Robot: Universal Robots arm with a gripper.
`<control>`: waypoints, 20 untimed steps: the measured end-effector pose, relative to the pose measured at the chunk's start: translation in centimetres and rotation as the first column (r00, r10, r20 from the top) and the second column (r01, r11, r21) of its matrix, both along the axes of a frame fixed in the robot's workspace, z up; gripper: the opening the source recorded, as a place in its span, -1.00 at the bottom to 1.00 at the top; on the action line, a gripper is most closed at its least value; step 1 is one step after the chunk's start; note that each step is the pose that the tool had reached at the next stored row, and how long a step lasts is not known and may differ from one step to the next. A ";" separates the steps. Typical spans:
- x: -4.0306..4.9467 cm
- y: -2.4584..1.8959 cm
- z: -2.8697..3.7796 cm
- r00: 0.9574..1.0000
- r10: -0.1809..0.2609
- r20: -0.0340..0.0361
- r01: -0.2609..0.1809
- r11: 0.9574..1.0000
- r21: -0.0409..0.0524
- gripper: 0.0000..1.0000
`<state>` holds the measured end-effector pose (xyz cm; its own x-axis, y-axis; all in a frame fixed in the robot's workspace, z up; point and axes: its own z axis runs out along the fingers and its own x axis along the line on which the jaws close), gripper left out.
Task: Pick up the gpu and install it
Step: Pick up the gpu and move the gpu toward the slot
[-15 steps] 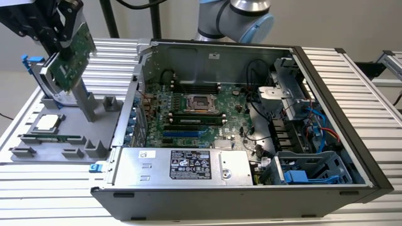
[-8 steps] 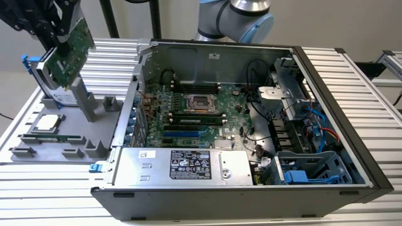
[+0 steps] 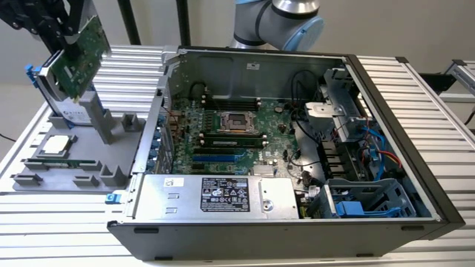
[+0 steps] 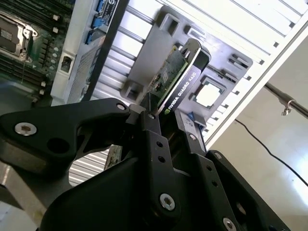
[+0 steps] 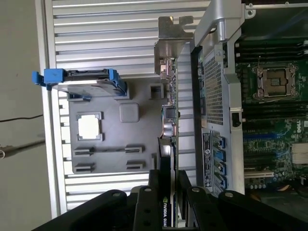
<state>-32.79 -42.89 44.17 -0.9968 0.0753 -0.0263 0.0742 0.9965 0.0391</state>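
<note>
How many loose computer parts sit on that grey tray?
3: a hard drive standing upright, a processor chip in the middle, a memory stick at the near edge. The fingers grip the gpu.

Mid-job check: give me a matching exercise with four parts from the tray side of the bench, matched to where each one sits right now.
Things:
1. gpu
2. hard drive
3. processor chip
4. memory stick

Places:
A. flat in a square recess of the gray tray
B. clamped in the gripper, above the tray
C. on edge in a tray slot, blue rails on its sides
D. long green strip, just below the chip in the exterior view

Pairs: 1-B, 2-C, 3-A, 4-D
</note>
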 end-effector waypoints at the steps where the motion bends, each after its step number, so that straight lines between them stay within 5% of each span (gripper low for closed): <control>1: 0.00 0.00 0.11 1.000 0.000 0.000 0.000 1.000 0.000 -1.00; 20: 0.49 0.00 0.60 1.000 0.000 0.000 0.000 1.000 0.000 -1.00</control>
<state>-32.30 -42.89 44.78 -0.9968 0.0753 -0.0262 0.0742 0.9965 0.0390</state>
